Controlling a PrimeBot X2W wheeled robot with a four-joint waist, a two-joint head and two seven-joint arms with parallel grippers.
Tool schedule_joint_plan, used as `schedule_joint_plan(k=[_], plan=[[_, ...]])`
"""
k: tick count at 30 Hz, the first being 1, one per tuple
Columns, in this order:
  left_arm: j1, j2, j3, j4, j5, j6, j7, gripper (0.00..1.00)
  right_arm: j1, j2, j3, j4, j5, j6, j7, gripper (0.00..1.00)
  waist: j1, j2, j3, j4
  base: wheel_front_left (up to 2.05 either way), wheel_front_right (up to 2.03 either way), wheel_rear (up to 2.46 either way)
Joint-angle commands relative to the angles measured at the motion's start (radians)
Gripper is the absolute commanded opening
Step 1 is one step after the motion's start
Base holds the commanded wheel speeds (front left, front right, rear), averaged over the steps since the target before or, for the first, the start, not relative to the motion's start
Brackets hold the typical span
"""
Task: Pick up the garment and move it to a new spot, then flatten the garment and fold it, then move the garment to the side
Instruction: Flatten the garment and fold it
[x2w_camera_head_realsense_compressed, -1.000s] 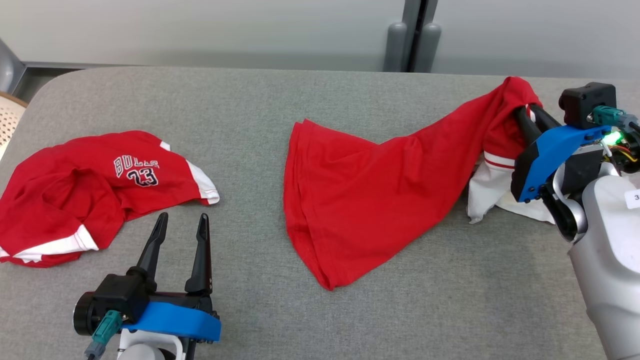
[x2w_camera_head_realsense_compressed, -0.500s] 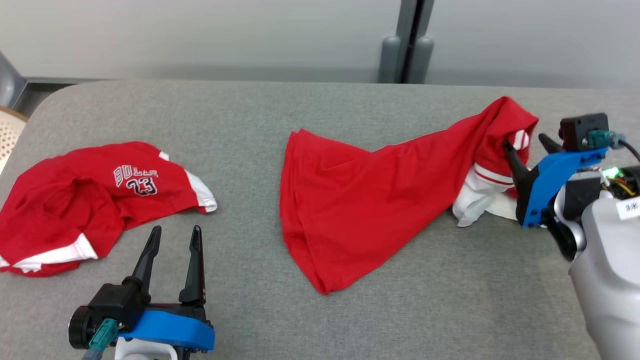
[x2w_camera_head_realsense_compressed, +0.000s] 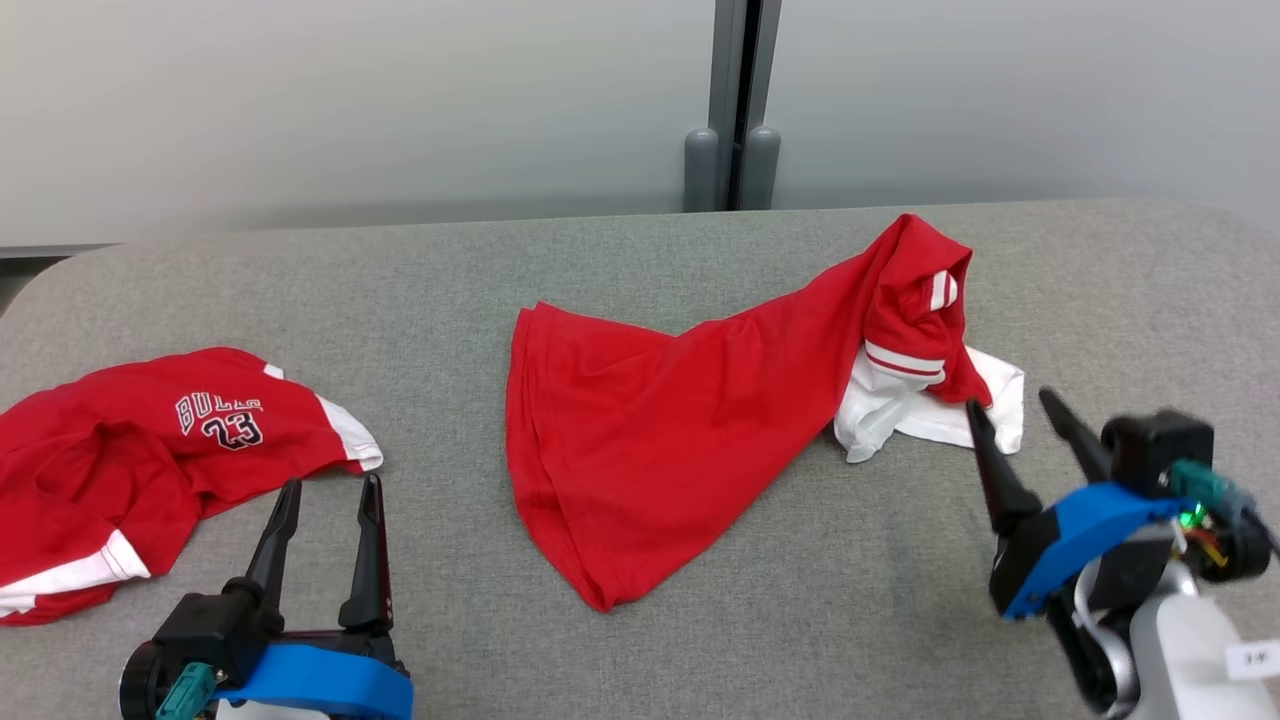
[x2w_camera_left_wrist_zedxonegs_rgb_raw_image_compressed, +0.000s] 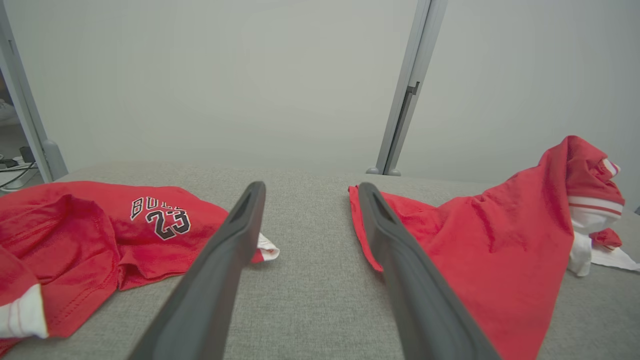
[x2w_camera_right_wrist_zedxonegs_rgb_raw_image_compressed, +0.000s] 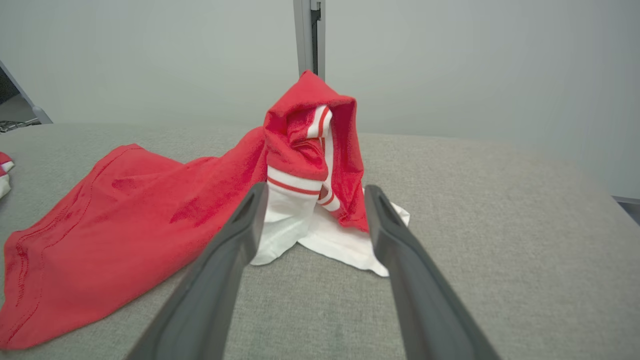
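- Head view: a red garment (x2w_camera_head_realsense_compressed: 660, 440) with white, red-striped sleeves lies on the middle-right of the grey worktop (x2w_camera_head_realsense_compressed: 800, 620). Its long axis runs from the hem corner at near centre up to a bunched sleeve end at far right.
- The right claw (x2w_camera_head_realsense_compressed: 1008, 400) hangs released, fingers spread and empty. It sits just beside the white sleeve, apart from it, with the cloth lying ahead and to its left.
- The left claw (x2w_camera_head_realsense_compressed: 330, 485) is likewise released and holds nothing. It is low at the near left, well apart from the garment's hem.
- The right arm looks the nearer one for any flattening pull on the bunched end.
- Count: two claws, one worktop, and two red pieces of clothing. The second is a "23" jersey (x2w_camera_head_realsense_compressed: 150, 470) crumpled at far left.
- Left wrist view: the two dark fingers stand apart over bare worktop. The jersey lies to their left and the garment to their right, its heaped end rising at the far right.
- Right wrist view: the garment lies straight ahead. Its striped, peaked bunch stands between the two parted fingers, and the white sleeve is spread flat just past their tips. No contact is visible.
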Motion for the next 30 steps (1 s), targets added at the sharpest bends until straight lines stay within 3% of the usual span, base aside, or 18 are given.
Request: schedule_joint_plan(k=[1, 11, 17, 26, 28, 30], plan=[[0.010, 0.000, 0.007, -0.003, 0.000, 0.003, -0.005, 1.00, 0.046, 0.023, -0.012, -0.020, -0.001, 0.000, 0.003, 1.00, 0.0001, 0.0000, -0.004, -0.004, 0.00, 0.00, 0.00], [-0.014, -0.004, 0.015, -0.010, 0.010, -0.009, -0.005, 1.00, -0.002, 0.067, -0.018, 0.055, -0.031, 0.000, 0.098, 1.00, 0.0001, 0.0000, 0.025, 0.017, 0.00, 0.00, 0.00], [-0.036, -0.012, 0.008, -0.008, 0.023, -0.018, -0.005, 1.00, -0.122, 0.070, 0.021, 0.211, -0.036, 0.000, 0.125, 1.00, 0.0001, 0.0000, 0.060, 0.054, 0.00, 0.00, 0.00], [-0.062, -0.023, 0.002, 0.002, 0.034, -0.030, -0.005, 1.00, -0.270, 0.069, 0.021, 0.477, -0.101, 0.000, 0.078, 0.98, 0.0001, 0.0000, 0.096, 0.103, 0.00, 0.00, 0.00], [-0.062, -0.024, 0.001, 0.003, 0.035, -0.032, -0.005, 1.00, -0.292, 0.069, 0.018, 0.524, -0.123, 0.000, 0.066, 0.85, 0.0001, 0.0000, 0.100, 0.109, 0.00, 0.00, 0.00], [-0.061, -0.023, 0.003, 0.003, 0.038, -0.033, -0.005, 1.00, -0.309, 0.069, 0.012, 0.560, -0.133, 0.000, 0.046, 0.33, 0.0001, 0.0000, 0.101, 0.112, 0.00, 0.00, 0.00]])
